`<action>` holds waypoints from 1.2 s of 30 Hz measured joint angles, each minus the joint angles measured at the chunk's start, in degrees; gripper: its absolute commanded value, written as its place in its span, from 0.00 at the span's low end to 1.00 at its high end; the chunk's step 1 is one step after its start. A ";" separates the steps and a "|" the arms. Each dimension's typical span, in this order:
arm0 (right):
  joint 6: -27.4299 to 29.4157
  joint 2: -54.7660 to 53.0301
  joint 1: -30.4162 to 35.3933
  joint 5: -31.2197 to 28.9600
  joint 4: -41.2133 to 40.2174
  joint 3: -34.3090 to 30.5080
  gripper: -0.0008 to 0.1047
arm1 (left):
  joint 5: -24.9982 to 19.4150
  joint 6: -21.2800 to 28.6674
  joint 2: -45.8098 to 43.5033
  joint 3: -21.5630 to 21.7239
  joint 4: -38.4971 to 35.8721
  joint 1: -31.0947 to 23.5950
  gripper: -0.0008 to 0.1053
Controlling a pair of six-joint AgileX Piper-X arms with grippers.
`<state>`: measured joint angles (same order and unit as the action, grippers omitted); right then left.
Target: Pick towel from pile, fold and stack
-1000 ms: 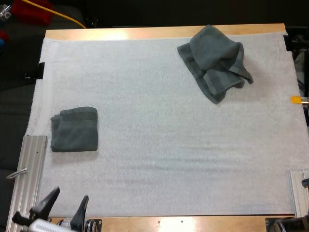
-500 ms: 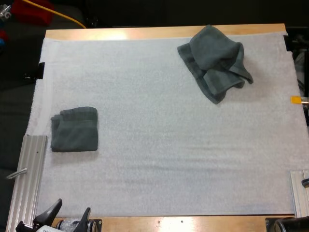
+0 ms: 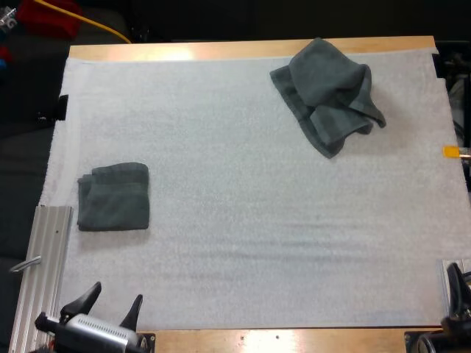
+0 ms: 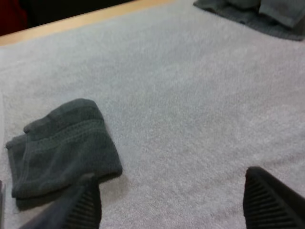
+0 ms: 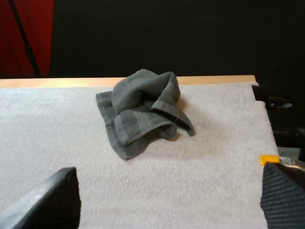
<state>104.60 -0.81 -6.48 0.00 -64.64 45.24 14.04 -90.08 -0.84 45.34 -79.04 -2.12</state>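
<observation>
One folded towel [image 3: 114, 196] lies finished on the white mat [image 3: 257, 220], the crumpled towel [image 3: 329, 94] not yet picked, left gripper [image 3: 115, 296] and right gripper [image 5: 167, 183] both spread, empty.

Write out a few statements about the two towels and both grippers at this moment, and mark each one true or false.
1. The crumpled towel lies on the white mat toward the table's far side. True.
2. The left gripper is shut on the folded towel. False: it is open and clear of that towel, at the mat's near edge.
3. The two towels touch each other. False: they lie well apart, with bare mat between them.
4. The right gripper is open and holds nothing. True.
</observation>
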 measured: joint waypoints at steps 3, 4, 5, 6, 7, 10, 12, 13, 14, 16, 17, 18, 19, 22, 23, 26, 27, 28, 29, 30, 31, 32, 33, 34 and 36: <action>0.00 0.00 0.00 0.36 1.99 -3.04 0.72 | 0.00 0.00 0.00 -2.90 1.48 0.00 0.58; 0.00 0.00 0.00 0.34 2.12 -4.18 0.72 | 0.00 0.00 0.00 -3.96 1.90 0.00 0.58; 0.00 0.00 0.00 0.33 2.33 -5.38 0.72 | 0.00 0.11 0.00 -4.89 2.43 0.00 0.58; 0.00 0.00 0.00 0.33 2.41 -6.30 0.72 | 0.00 0.20 0.00 -5.94 2.88 0.00 0.58; 0.00 0.00 0.00 0.33 2.39 -7.41 0.72 | 0.00 0.28 0.00 -7.07 3.23 0.00 0.58; 0.00 0.00 0.00 0.33 2.39 -10.20 0.72 | 0.00 0.40 0.10 -10.08 4.83 0.00 0.58; 0.00 0.00 0.00 0.33 2.39 -11.79 0.72 | 0.00 0.40 0.10 -11.65 5.46 0.00 0.58; 0.00 0.00 0.00 0.33 2.39 -12.46 0.72 | 0.00 0.40 0.10 -12.36 5.95 0.00 0.58; 0.00 0.00 0.00 0.33 2.39 -12.90 0.72 | 0.00 0.40 0.10 -12.85 6.19 0.00 0.58; 0.00 0.00 0.00 0.33 2.39 -13.76 0.72 | 0.00 0.40 0.10 -13.45 6.26 0.00 0.58; 0.00 0.08 0.00 0.42 2.39 -13.95 0.72 | 0.00 0.40 0.10 -13.46 6.30 0.00 0.58; 0.00 0.11 0.00 0.41 2.41 -14.05 0.72 | 0.00 0.40 0.10 -13.46 6.43 0.00 0.58; 0.00 0.11 0.00 0.41 2.58 -14.03 0.72 | 0.00 0.40 0.10 -13.46 6.51 0.00 0.58; 0.00 0.11 0.00 0.41 2.87 -14.03 0.72 | 0.00 0.40 0.10 -13.46 7.60 0.00 0.58; 0.00 0.11 0.00 0.41 2.87 -14.03 0.72 | 0.00 0.40 0.10 -13.46 7.89 0.00 0.58; 0.00 0.11 0.00 0.41 2.87 -14.03 0.72 | 0.00 0.40 0.10 -13.46 9.70 0.00 0.58; 0.00 0.11 0.00 0.41 2.87 -14.03 0.72 | 0.00 0.40 0.10 -13.46 10.44 0.00 0.58; 0.00 0.11 0.00 0.41 2.87 -14.03 0.72 | 0.00 0.40 0.10 -13.46 11.22 0.00 0.58; 0.00 0.11 0.00 0.41 2.87 -14.03 0.72 | 0.00 0.40 0.10 -13.46 12.00 0.00 0.58; 0.00 0.11 0.00 0.41 2.87 -14.03 0.72 | 0.00 0.40 0.10 -13.46 12.60 0.00 0.58; 0.00 0.11 0.00 0.41 2.87 -14.03 0.72 | 0.00 0.40 0.10 -13.46 13.08 0.00 0.58; 0.00 0.11 0.00 0.41 2.87 -14.03 0.72 | 0.00 0.40 0.10 -13.46 13.28 0.00 0.58; 0.00 0.11 0.00 0.41 2.89 -14.03 0.72 | 0.00 0.40 0.10 -13.46 13.42 0.00 0.58; 0.00 0.11 0.00 0.41 2.99 -14.03 0.72 | 0.00 0.40 0.10 -13.46 13.44 0.00 0.58; 0.00 0.11 0.00 0.41 2.99 -14.03 0.72 | 0.00 0.40 0.10 -13.46 13.45 0.00 0.58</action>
<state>104.60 -0.69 -6.48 0.41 -61.65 31.21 14.04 -89.68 -0.74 31.88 -65.59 -2.12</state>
